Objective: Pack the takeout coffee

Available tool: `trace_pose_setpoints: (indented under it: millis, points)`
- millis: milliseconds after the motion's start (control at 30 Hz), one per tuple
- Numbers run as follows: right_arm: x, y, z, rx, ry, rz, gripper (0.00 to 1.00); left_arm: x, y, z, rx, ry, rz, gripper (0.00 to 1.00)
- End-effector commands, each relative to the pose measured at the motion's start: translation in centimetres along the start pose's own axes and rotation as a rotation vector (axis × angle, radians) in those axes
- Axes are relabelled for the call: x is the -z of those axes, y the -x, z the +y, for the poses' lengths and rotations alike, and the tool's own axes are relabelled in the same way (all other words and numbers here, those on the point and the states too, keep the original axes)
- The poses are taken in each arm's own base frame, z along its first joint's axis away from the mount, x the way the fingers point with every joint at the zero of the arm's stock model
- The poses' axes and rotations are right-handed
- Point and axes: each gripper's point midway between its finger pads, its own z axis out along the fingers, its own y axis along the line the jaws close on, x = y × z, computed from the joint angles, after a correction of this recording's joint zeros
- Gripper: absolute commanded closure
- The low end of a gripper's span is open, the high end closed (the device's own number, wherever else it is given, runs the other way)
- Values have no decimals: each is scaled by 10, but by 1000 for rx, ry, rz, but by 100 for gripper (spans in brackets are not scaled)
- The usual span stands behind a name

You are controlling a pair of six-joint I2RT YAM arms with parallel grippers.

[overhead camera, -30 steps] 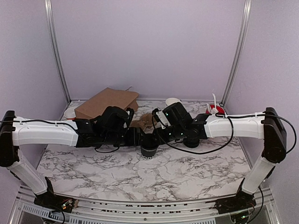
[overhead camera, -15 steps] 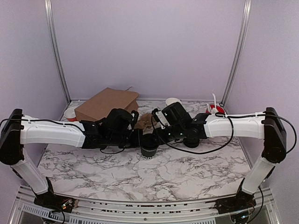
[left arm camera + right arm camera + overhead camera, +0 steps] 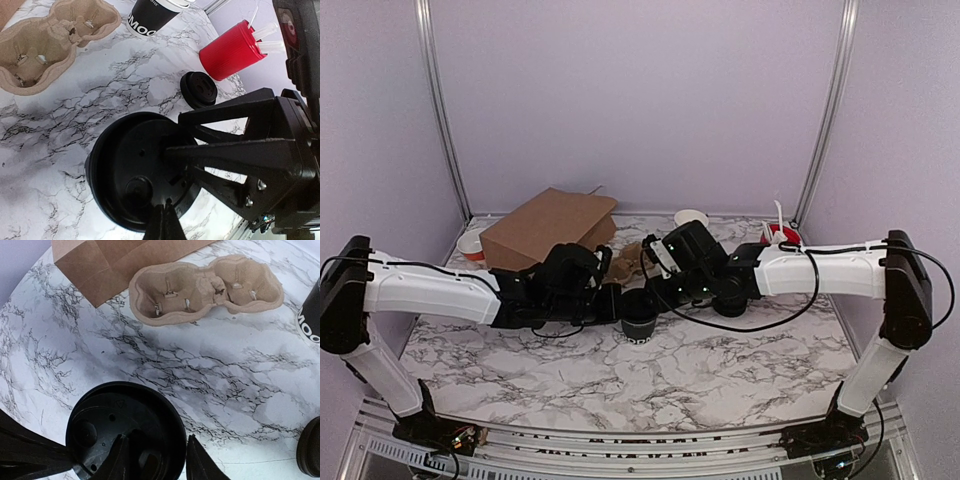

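Marble-patterned, the table point(image 3: 740, 360) carries everything, with the work gathered at its middle where both arms can reach. Next in size, the brown paper bag point(image 3: 545, 222) lies on its side at the back left, out of the way, presumably waiting to be filled. Just in front of it rests the pulp cup carrier point(image 3: 205, 287), both wells empty and facing up, a likely seat for the drink. The right hand point(image 3: 157, 450) grasps the takeout coffee point(image 3: 640, 318) at its lidded top, one finger lying across the lid and the other just outside the rim, which steadies the cup upright on the table. The left hand point(image 3: 164, 212) is clenched on nothing, its joined fingertips at the lid's near edge; I judge it is pressing the lid home, though contact is hard to confirm. The coffee stands in the table's centre, near the carrier but not yet in it. Farther right stand the red holder point(image 3: 232, 50) with white sticks, the white-rimmed black cups point(image 3: 150, 17), and the low pile of lids point(image 3: 198, 89), all apart from the cup.
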Motion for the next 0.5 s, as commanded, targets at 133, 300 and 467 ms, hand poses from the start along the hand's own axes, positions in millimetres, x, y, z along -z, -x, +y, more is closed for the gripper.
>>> trace_pose_setpoints:
  millis: [133,300,467]
  points:
    - [-11,-25,-11,7,-60,98,63,38,33,-37,-91,-22,-33,100]
    - [-12,-26,-11,6,-59,100,63,35,25,-28,-101,26,-28,100]
    - [-12,-25,-11,7,-57,100,63,1,-28,20,-51,115,91,100]
